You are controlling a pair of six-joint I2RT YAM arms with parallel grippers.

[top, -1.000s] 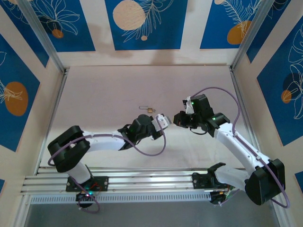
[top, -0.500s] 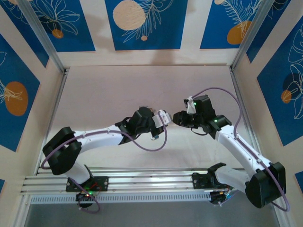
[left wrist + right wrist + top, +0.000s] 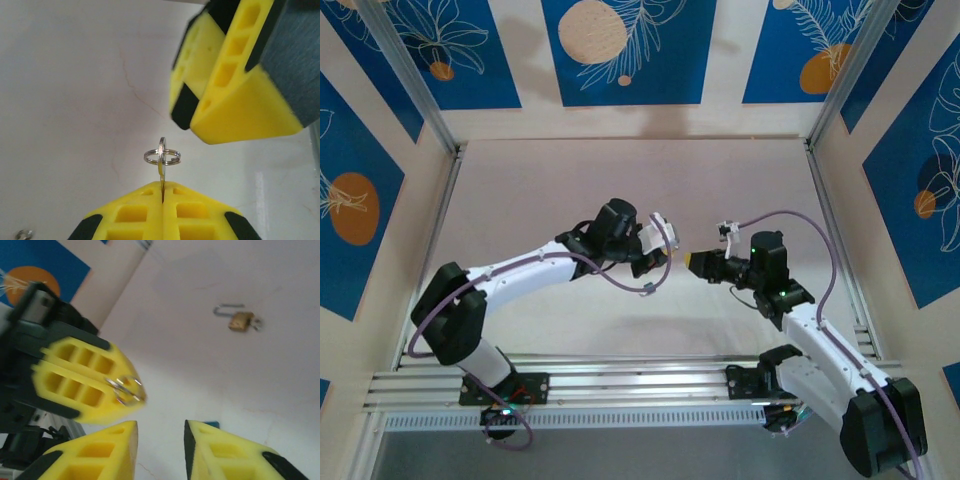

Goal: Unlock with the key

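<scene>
Key (image 3: pixel 161 172) with its split ring (image 3: pixel 162 157) — pinched edge-on between the closed fingers of the left gripper (image 3: pixel 163 192). Right gripper (image 3: pixel 160 435) faces it, just beside — jaws parted a little, holding nothing. Padlock (image 3: pixel 241 320) lies on the table (image 3: pixel 280 280), apart from both grippers.

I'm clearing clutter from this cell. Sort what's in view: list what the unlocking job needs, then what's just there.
For the job:
- key on its ring, pinched in the shut left fingers
- brass padlock
- right fingers, open

Just there:
- purple cable
- blue leaf-print wall panels
- aluminium rail
</scene>
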